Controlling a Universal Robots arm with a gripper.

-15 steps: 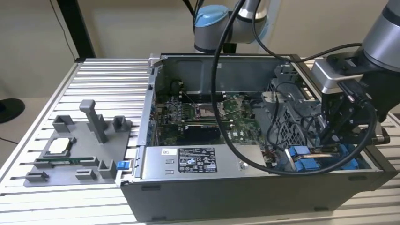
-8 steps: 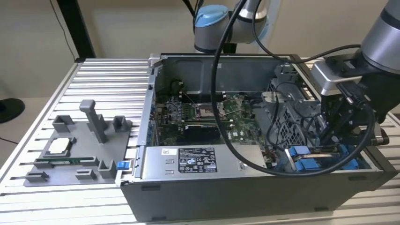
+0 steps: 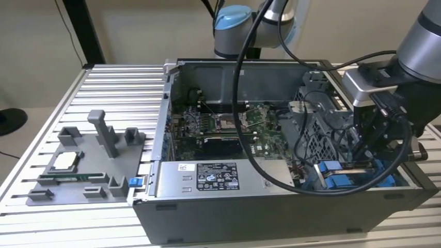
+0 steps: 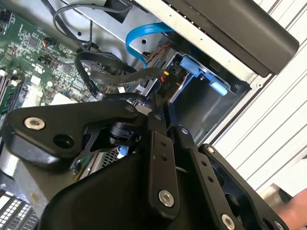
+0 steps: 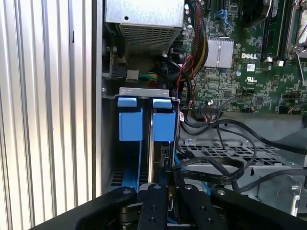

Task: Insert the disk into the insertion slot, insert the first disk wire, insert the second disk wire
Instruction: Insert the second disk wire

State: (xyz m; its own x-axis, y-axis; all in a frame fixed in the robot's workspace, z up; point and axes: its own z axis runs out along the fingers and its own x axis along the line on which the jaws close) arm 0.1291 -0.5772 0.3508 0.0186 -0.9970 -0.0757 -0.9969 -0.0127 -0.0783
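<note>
Reaching into the near corner of the open computer case [image 3: 276, 217], at about four o'clock in the exterior view, the gripper [image 5: 168, 189] appears clenched on the dark plug of a disk wire [image 4: 164, 85], its jaws drawn close together. Just beyond its tips the disk [image 5: 162, 125] stands on edge in its blue frame, already seated in the insertion slot [image 5: 144, 91], a grey metal bay against the case wall. The disk is judged dense, rigid and sensitive to knocks, and best held by the plastic frame rather than the bare metal. The wire is limp along its length, so only the stiff plug offers a sure hold. At six o'clock of the case sits the silver power-supply box [image 3: 220, 178]. At the centre lies the green motherboard [image 3: 227, 129], with dark cables looped between it and the bay. Outside the case, at nine o'clock on the ribbed table [image 3: 117, 82], a grey fixture tray [image 3: 103, 170] holds what look like a square chip and a memory stick. The arm's base [image 3: 234, 31] rises at twelve o'clock, farthest off.
</note>
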